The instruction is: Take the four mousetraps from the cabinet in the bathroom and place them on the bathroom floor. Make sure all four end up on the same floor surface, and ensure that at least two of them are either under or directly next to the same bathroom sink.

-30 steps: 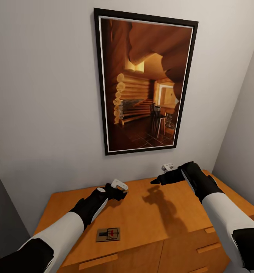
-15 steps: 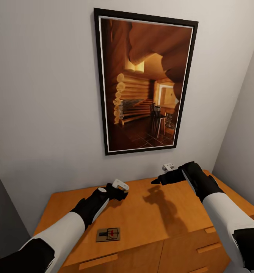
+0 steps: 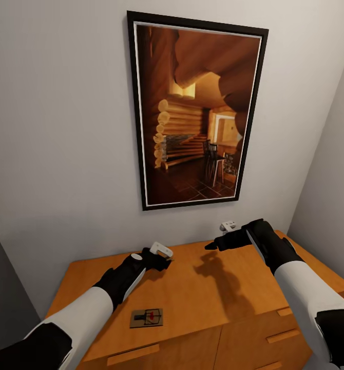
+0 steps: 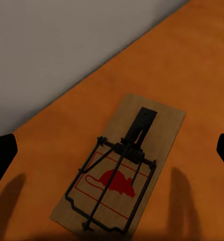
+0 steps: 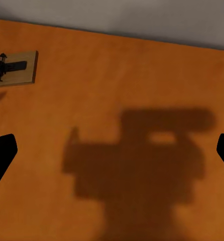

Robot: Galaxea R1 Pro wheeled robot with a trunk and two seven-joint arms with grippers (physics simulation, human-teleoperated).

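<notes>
Both arms extended forward, white forearm shells, black wrists. Left end effector (image 3: 160, 258) held low, fingers pointing ahead and slightly toward the right arm. Left wrist view: dark fingertips (image 4: 1, 155) at opposite edges of frame, jaws spread wide, nothing between them. Right end effector (image 3: 213, 245) held higher, wrist bent so fingers point toward the left arm. Right wrist view: fingertips (image 5: 1, 158) likewise wide apart, empty.

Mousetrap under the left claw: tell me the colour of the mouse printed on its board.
Red, on the mousetrap; clearest in the left wrist view.
</notes>
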